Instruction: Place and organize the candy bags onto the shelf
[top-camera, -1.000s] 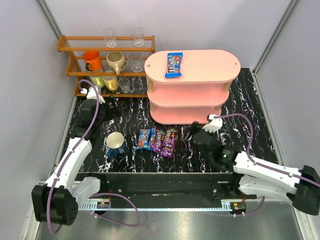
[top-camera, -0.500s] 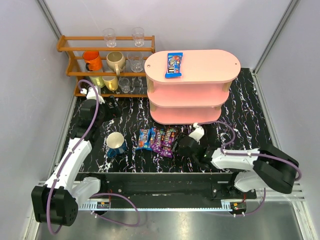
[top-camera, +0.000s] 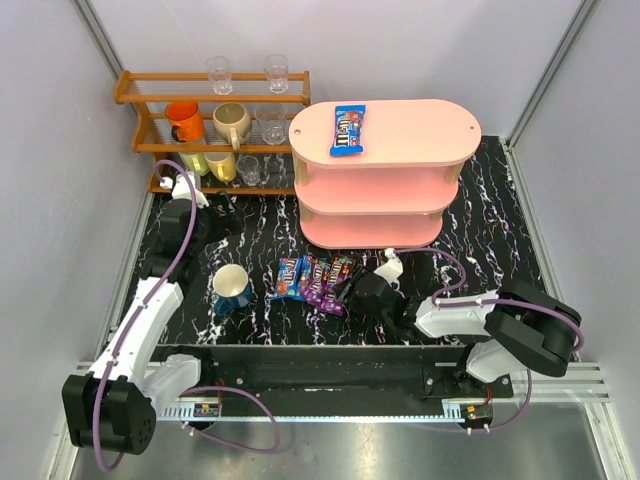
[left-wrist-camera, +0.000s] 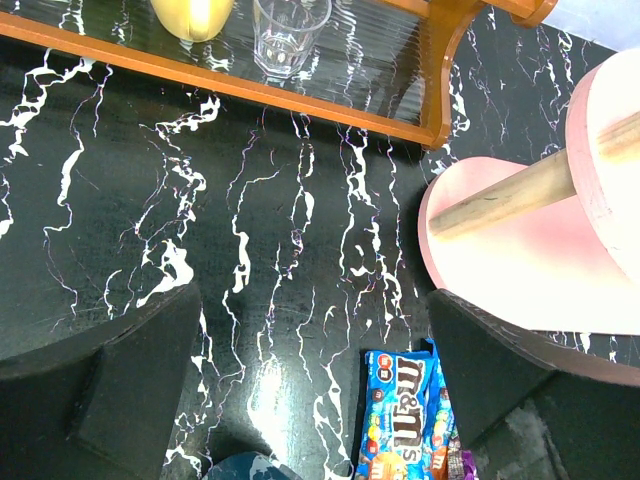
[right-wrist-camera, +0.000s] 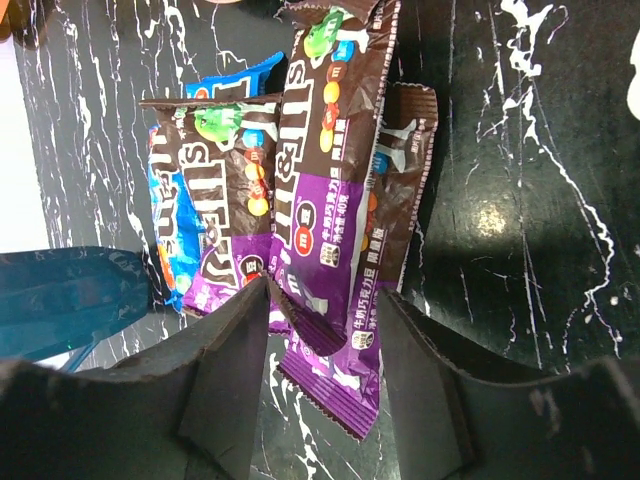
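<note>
Near the blue mug (top-camera: 232, 287), the right hand (right-wrist-camera: 322, 300) is closing on purple candy bags (right-wrist-camera: 330, 200).

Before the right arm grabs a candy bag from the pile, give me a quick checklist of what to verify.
1. Is the right claw open: partly, its fingers are closing.
2. Lined up on a dark purple-brown glossy candy bag: ok, it straddles the bag's end.
3. Only one bag between the fingers: cannot tell, the bags overlap.
4. Room on the pale pink three-tier shelf: ok, its top board holds only one bright blue candy bag.
5. Is the left claw clear: ok, open, empty, apart from the pile.
</note>
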